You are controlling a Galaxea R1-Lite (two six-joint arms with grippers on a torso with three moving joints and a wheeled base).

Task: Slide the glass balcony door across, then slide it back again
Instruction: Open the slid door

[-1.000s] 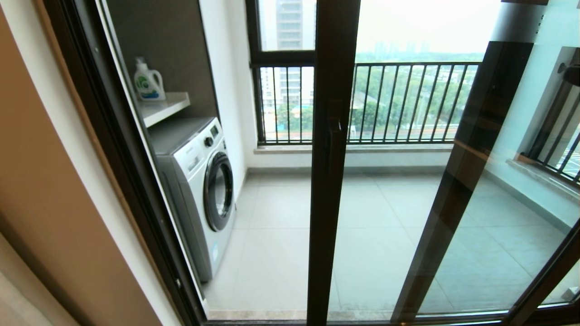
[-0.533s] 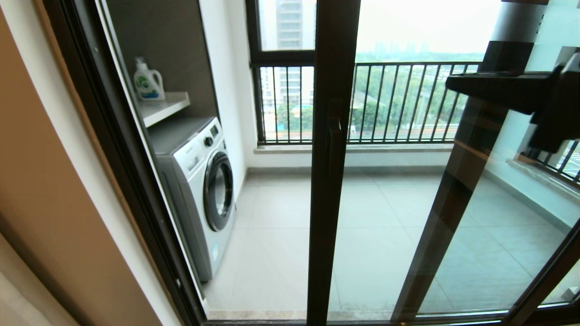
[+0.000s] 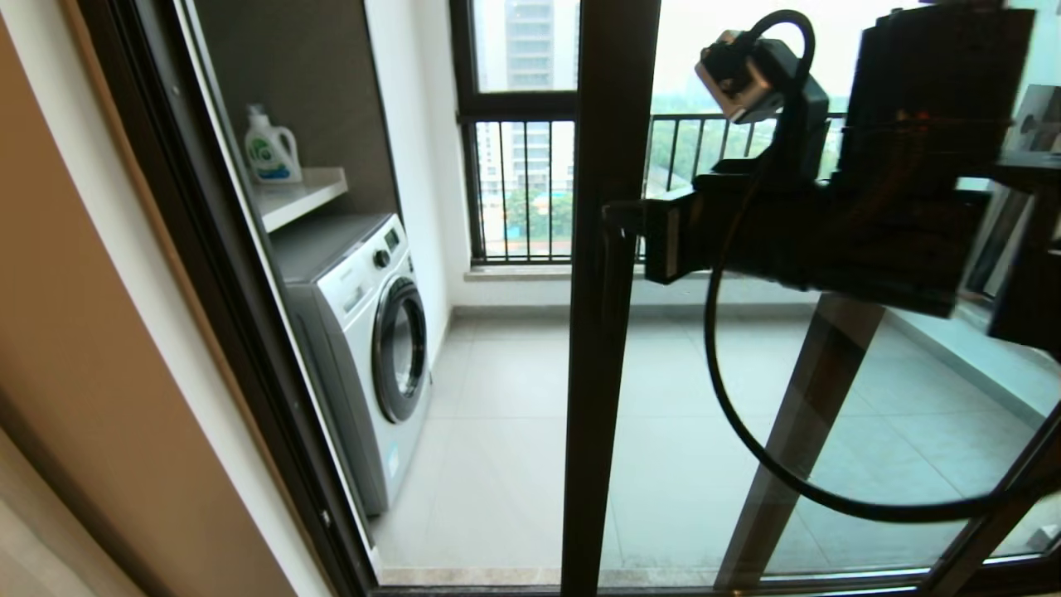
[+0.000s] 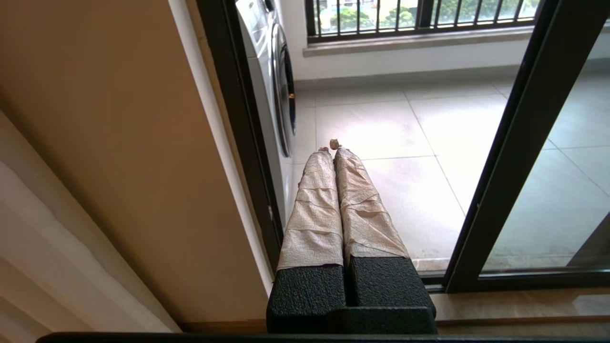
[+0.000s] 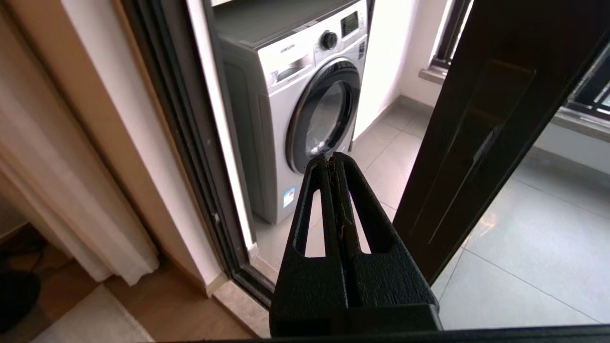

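Dark-brown-framed glass balcony door (image 3: 609, 348), black bar handle (image 3: 612, 257); right gripper (image 3: 617, 217) closed empty beside handle; left gripper (image 4: 332, 150) closed.

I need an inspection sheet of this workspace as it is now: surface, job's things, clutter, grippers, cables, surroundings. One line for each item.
Surface: balcony floor of pale grey tiles, bare where visible.
Job's things: glass balcony door, dark frame upright, partly open with a gap beside the washing machine; black bar handle on the frame.
Clutter: detergent bottle upright on a shelf.
Grippers: right gripper shut, empty, raised at handle height by the door frame; left gripper shut, empty, low near the door track.
Cables: black cable loops down from the right arm.
Surroundings: washing machine, balcony railing, beige wall.
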